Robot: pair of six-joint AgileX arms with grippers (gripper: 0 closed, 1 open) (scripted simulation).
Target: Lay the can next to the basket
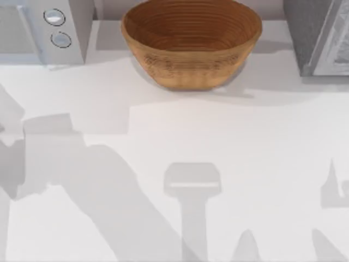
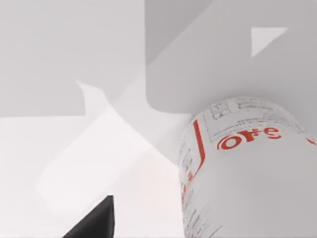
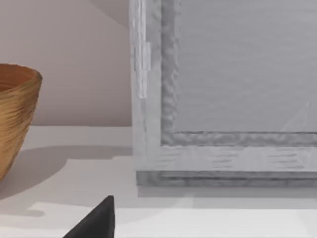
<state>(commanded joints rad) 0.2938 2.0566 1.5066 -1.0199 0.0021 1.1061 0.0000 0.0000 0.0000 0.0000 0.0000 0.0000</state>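
The can [image 2: 247, 168], white-labelled with red lettering, looms very close in the left wrist view, right by my left gripper [image 2: 158, 225]. Pale tabletop with grey shadows lies well beyond it. I cannot tell whether the can is held. The basket [image 1: 191, 46], a wide tan woven bowl, stands at the back middle of the table in the top view. Its side [image 3: 15, 119] also appears in the right wrist view. My right gripper [image 3: 158, 228] hovers low over the table, facing a grey appliance, and is open with nothing in it. One dark fingertip [image 3: 94, 220] shows.
A pale appliance with two round knobs [image 1: 46, 30] stands at the back left. A grey box-like appliance [image 1: 322, 35] stands at the back right, its framed front [image 3: 223, 99] close before the right wrist. Shadows of the arms fall across the white table [image 1: 262, 153].
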